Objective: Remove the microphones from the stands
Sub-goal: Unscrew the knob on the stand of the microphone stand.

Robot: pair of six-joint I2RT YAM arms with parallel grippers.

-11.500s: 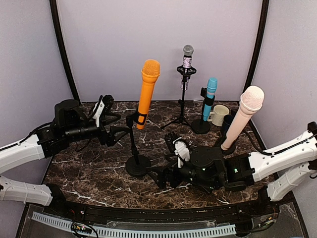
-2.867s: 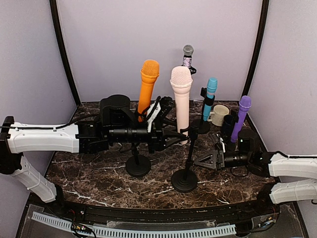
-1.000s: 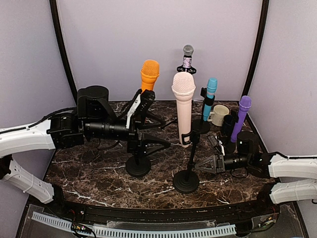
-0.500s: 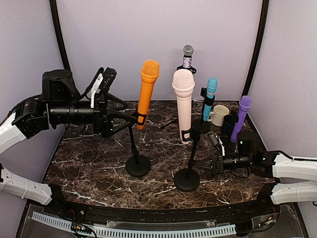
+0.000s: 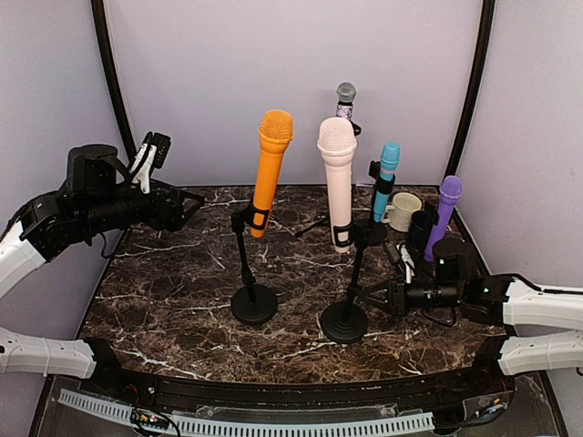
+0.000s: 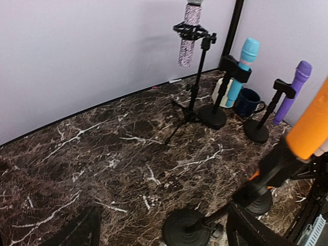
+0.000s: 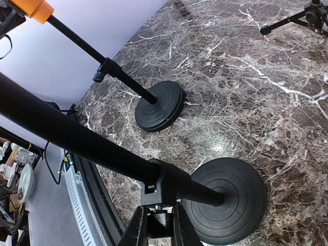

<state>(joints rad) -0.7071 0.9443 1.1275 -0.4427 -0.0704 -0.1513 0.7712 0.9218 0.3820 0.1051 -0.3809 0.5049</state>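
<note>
My right gripper (image 7: 156,214) is pinched tight on the pole joint of the black stand (image 5: 354,273). The pink microphone (image 5: 335,177) sits clipped upright above it. My left gripper (image 5: 187,205) hangs spread wide, well apart.

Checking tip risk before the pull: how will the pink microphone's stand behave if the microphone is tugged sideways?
Likely top-heavy: the long pink microphone sits high on a thin stand with a small round base, so it may tip. The right claw, shut low on the stand, probably steadies it. The stand looks rigid, not floppy.
</note>
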